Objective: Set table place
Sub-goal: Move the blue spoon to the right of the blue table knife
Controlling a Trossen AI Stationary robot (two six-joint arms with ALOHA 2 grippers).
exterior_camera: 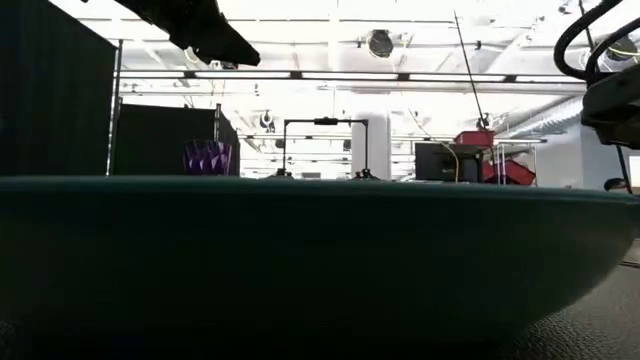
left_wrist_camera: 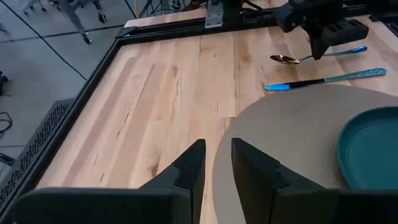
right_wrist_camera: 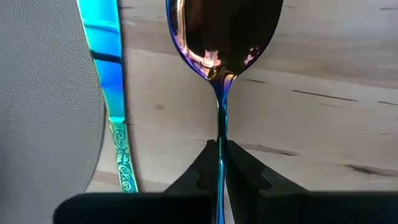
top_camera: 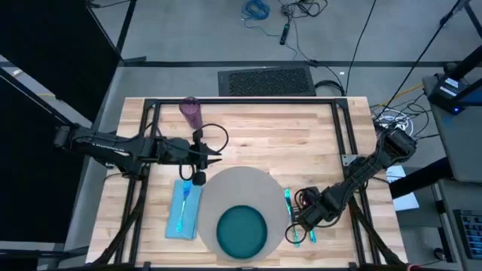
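Overhead: light plank table (top_camera: 248, 143) w/ black frame. Round grey-beige mat (top_camera: 241, 192) is lying near the front edge, teal plate (top_camera: 242, 229) sitting on its front part. Light-blue napkin (top_camera: 183, 212) is lying just left of the mat, w/ a teal-handled utensil (top_camera: 183, 202) resting on it. Purple cup (top_camera: 190, 111) is standing at the back-left of the table, well apart from the mat.

Right gripper (top_camera: 295, 232) is hanging low just right of the mat, fingers pinched together on the thin handle of a spoon (right_wrist_camera: 222, 37); the bowl is pointing away from the wrist. A teal-handled knife (right_wrist_camera: 107, 81) is lying beside the spoon, along the mat's edge.

Left gripper (top_camera: 213, 156) is hovering above the mat's back-left rim, fingers (left_wrist_camera: 186, 171) slightly apart, gripping nothing.
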